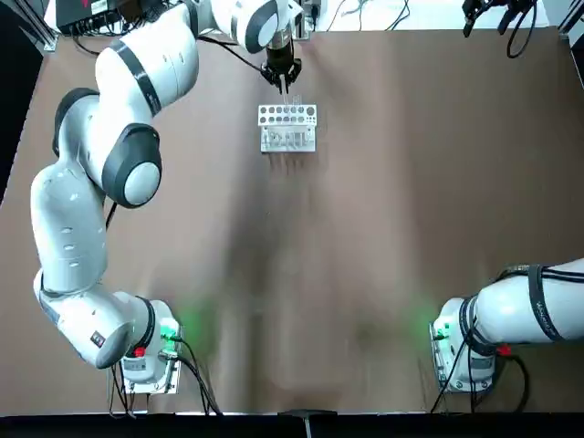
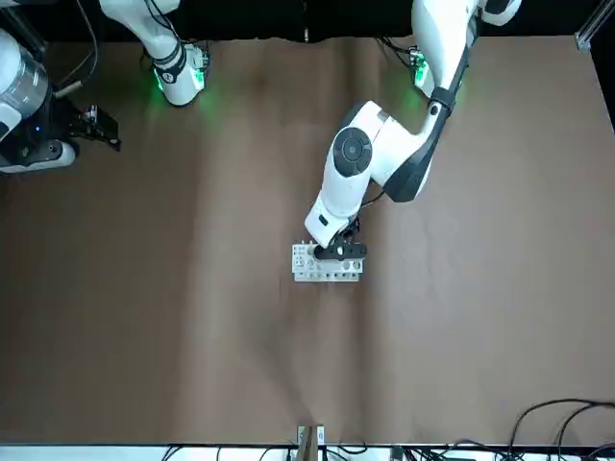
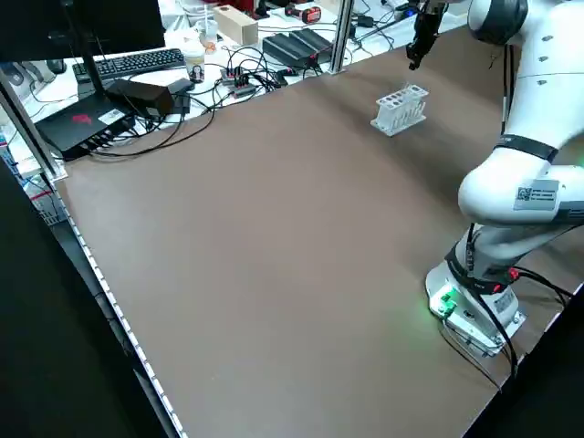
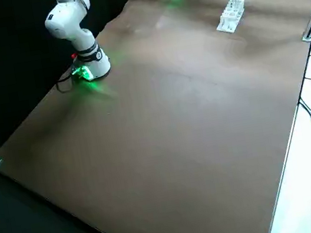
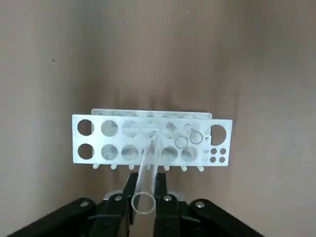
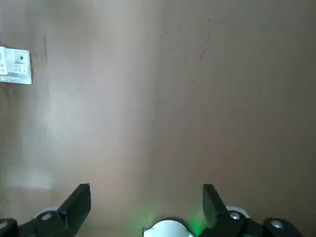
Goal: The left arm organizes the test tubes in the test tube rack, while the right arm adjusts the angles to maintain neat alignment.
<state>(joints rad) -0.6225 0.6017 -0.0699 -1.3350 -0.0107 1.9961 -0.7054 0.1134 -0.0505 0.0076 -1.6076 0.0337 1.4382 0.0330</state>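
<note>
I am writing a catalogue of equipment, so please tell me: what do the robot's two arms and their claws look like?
Both arms are white with dark grey joint bands and black cables. The left claw and right claw are black, two-fingered.

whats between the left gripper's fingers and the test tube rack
In the left wrist view, a clear test tube reaches from the left gripper, its fingers closed on it, toward the white rack.
</note>
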